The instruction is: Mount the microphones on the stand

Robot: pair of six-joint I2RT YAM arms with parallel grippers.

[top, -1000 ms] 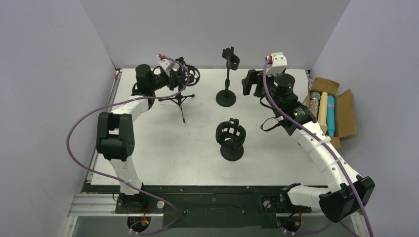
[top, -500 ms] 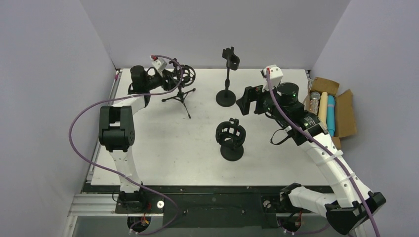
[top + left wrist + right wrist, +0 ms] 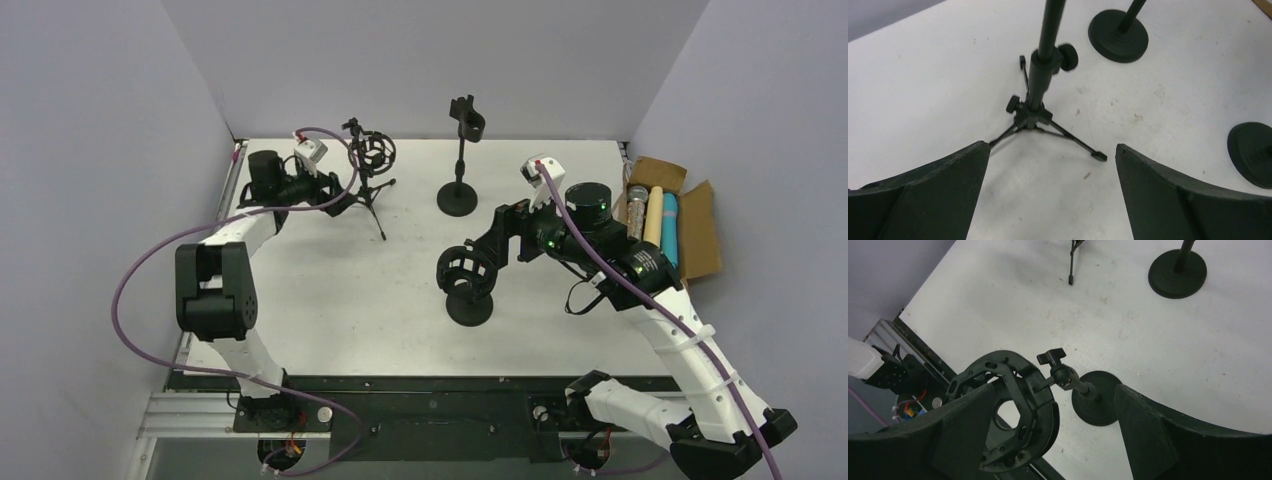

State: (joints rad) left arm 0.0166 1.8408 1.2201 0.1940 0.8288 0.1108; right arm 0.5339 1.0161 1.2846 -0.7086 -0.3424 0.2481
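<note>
While the microphones (image 3: 655,222) lie side by side in a cardboard box (image 3: 706,235) at the bench's (image 3: 330,290) right edge, the right end effector (image 3: 1055,387) hangs wide and empty just beside the mid-bench shock-mount stand (image 3: 1013,405). The left end effector (image 3: 1051,147) gapes empty facing the tripod stand (image 3: 1040,80) near the far-left corner.

Pale lilac walls (image 3: 100,120), scuffed white tabletop (image 3: 330,290), black frame (image 3: 430,410) at near edge

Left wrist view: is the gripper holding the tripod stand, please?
No, the left gripper is open; the tripod stand sits beyond its fingers.
</note>
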